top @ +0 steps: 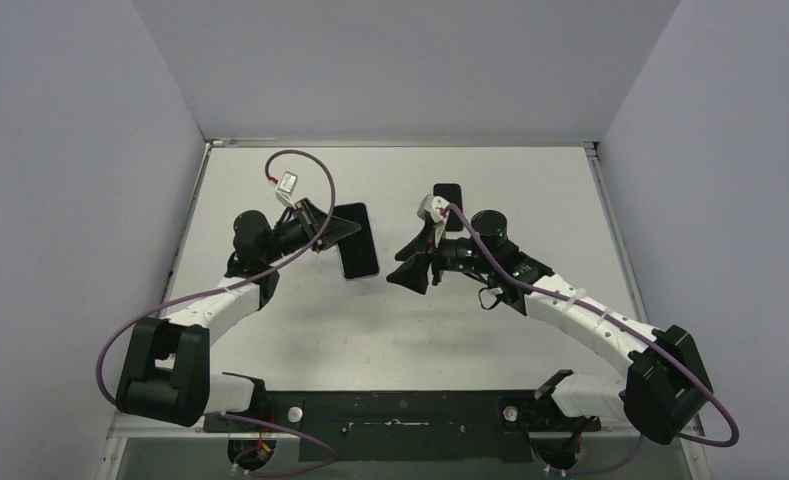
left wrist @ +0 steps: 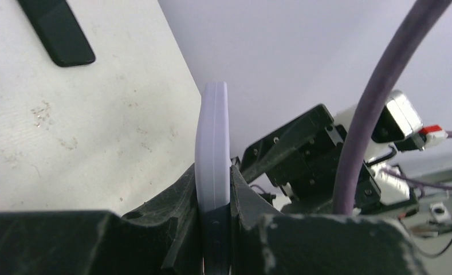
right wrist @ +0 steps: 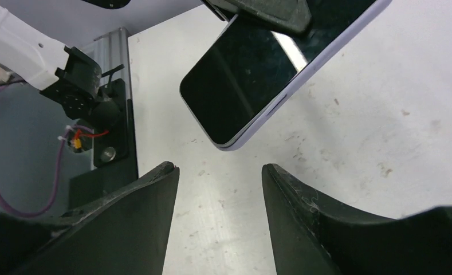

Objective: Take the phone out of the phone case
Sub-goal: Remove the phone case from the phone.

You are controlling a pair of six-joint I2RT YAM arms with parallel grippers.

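My left gripper (top: 336, 228) is shut on the phone (top: 358, 245), a slab with a black screen and a pale lavender rim, and holds it above the table. In the left wrist view the lavender rim (left wrist: 212, 137) stands edge-on, pinched between my left gripper's (left wrist: 213, 172) two fingers. My right gripper (top: 415, 265) is open and empty, just right of the phone. In the right wrist view the phone (right wrist: 252, 74) hangs beyond the right gripper (right wrist: 219, 169), apart from it. A flat black piece, apparently the case (top: 448, 191), lies on the table behind the right wrist; it also shows in the left wrist view (left wrist: 57, 31).
The white table (top: 390, 330) is walled by pale panels on three sides. A black mounting bar (top: 400, 410) runs along the near edge. Purple cables (top: 310, 165) loop over both arms. The right arm's wrist covers part of the black piece.
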